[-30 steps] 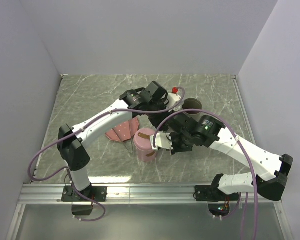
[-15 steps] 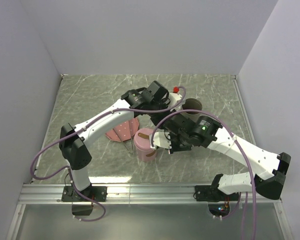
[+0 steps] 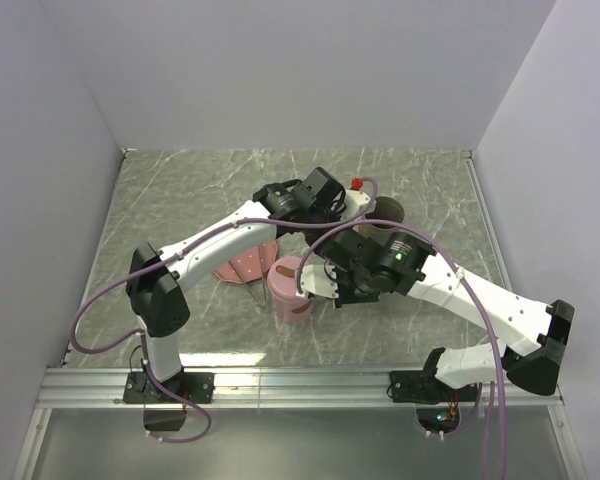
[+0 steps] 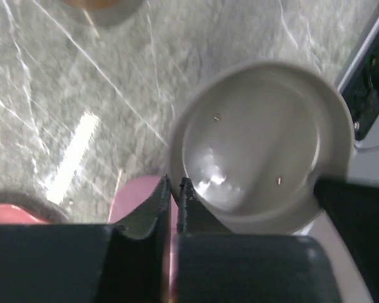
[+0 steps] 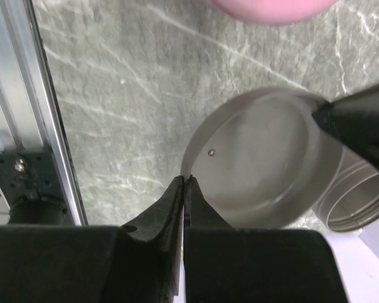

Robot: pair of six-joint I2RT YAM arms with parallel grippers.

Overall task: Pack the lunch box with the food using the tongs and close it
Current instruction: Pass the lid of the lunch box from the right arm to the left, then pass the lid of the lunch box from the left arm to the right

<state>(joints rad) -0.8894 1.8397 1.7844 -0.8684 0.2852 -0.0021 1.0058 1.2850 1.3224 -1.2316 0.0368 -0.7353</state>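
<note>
Left tool [image 4: 175,184] pinching the lid [image 4: 259,145] by its rim. Right tool [image 5: 186,183] pressed together at the opposite rim, probably gripping too. Hold lid level and centre it over lunch box [image 5: 357,192], just beside right tool, before lowering. Lid hollow bare. Box contents hidden; food and tongs not in view

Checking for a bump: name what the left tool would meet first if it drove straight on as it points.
The grey lid: its rim looks to sit between the left tool's tips, so contact would be immediate, though depth is unclear.
</note>
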